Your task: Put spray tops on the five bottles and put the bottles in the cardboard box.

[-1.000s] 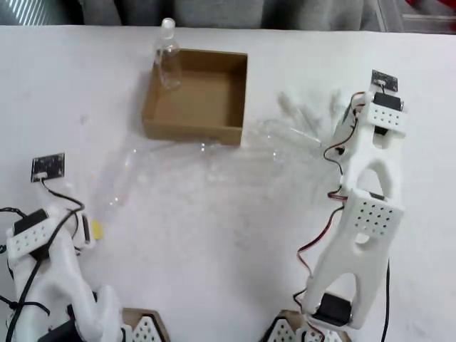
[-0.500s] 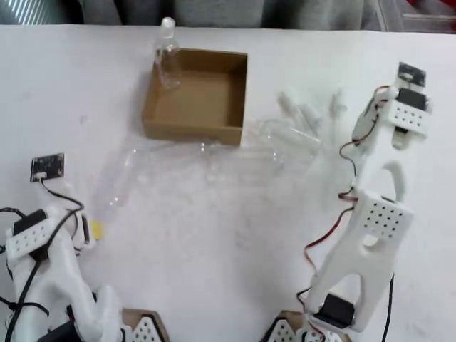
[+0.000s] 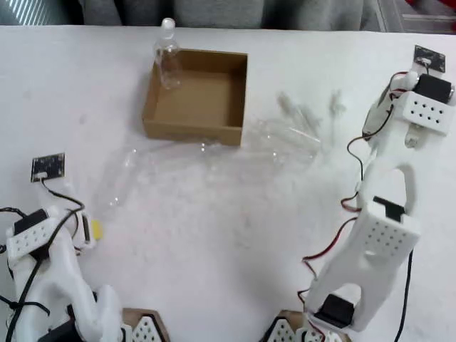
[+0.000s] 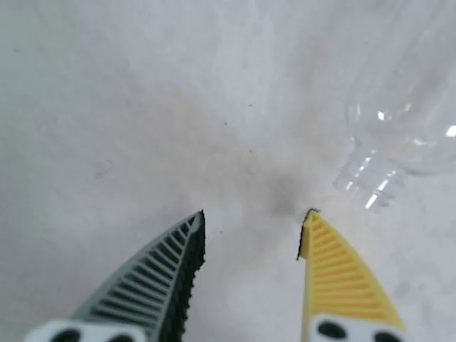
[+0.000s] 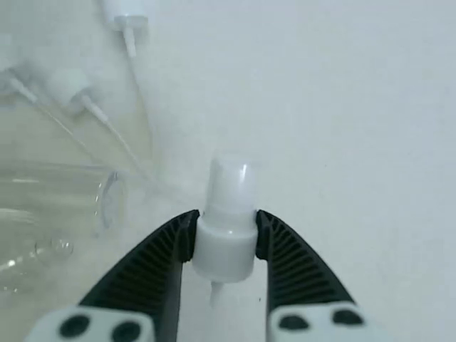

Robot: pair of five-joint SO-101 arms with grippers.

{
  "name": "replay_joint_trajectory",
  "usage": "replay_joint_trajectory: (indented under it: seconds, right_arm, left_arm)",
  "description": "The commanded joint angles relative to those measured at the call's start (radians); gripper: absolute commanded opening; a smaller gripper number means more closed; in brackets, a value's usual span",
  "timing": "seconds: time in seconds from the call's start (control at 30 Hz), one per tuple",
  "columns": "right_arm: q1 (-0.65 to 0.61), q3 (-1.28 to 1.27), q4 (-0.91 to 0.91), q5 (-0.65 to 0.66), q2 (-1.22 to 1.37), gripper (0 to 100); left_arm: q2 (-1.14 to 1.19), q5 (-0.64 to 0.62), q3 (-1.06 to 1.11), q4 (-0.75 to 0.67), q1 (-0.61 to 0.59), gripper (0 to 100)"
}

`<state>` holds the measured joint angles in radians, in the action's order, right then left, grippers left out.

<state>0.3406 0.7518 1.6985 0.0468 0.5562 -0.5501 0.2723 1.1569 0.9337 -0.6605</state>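
On our right gripper (image 5: 224, 216) the jaws are pinching a spray top (image 5: 230, 187); on the left gripper (image 4: 251, 216) they're spread over the tabletop (image 4: 135, 107), clear bottle (image 4: 399, 121) just beside.

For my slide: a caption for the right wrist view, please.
Right arm's jaws shut on a white spray top, spare tops beyond.

We see a white table (image 3: 221, 249). An open cardboard box (image 3: 191, 132) sits toward its far side. Clear bottles (image 3: 292, 141) lie on their sides along the box's near wall and to its right. Loose spray tops (image 3: 291, 105) lie just beyond them.
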Motion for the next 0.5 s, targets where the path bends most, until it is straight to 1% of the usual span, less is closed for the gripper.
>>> replay_joint_trajectory:
  seconds: [0.0, 0.37, 0.47]
  right_arm:
    - [-0.058, -0.166, 0.028, 0.011, -0.234, 1.7]
    - [-0.311, -0.655, 0.028, 0.003, -0.734, 1.8]
    - [-0.406, -0.786, 0.028, 0.002, -0.852, 1.8]
  left_arm:
    - [-0.03, -0.014, -0.005, -0.014, -0.002, 23]
    - [-0.03, -0.011, -0.005, -0.014, -0.002, 23]
    - [-0.03, -0.011, -0.005, -0.014, -0.004, 23]
